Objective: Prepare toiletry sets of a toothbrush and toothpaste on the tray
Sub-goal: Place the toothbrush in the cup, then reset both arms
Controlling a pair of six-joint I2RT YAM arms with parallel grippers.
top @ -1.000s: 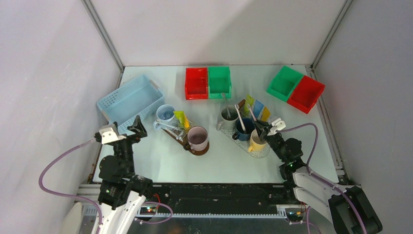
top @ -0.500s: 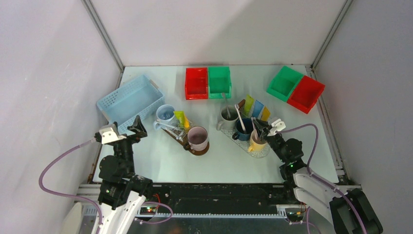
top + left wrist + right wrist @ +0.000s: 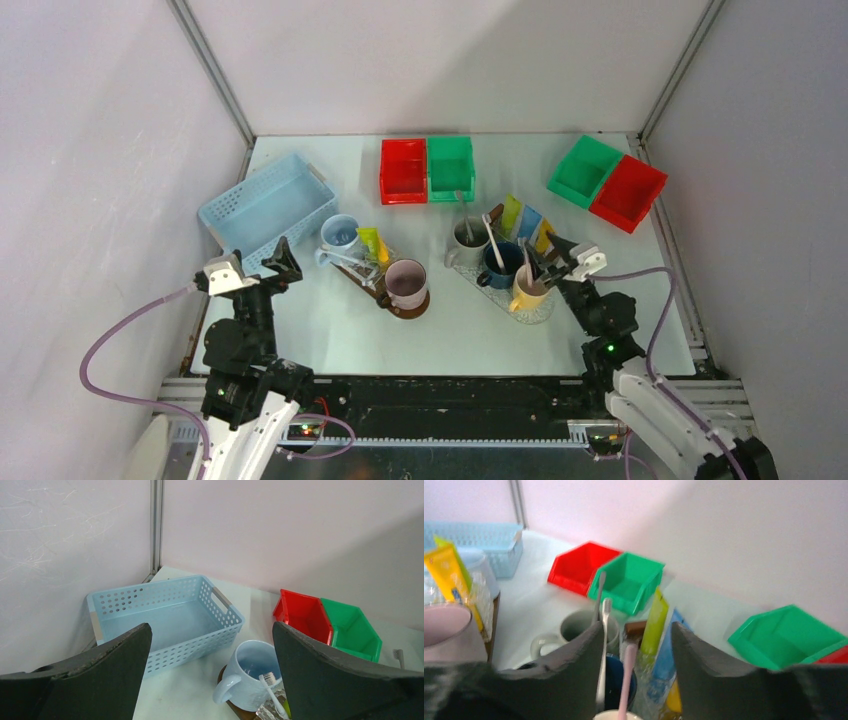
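White tabletop [image 3: 330, 325]: the right gripper [image 3: 549, 267] hovers half-open around the pink toothbrush [image 3: 626, 680] standing in the yellow mug [image 3: 525, 294] on the tray [image 3: 546, 313], gripping nothing (left gripper [image 3: 211, 627] gapes empty). Placing looks done; next, retreat without tipping it.

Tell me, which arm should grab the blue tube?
Right. The right gripper hangs open just beside the blue tube, over the yellow mug. The left gripper is far off by the basket.
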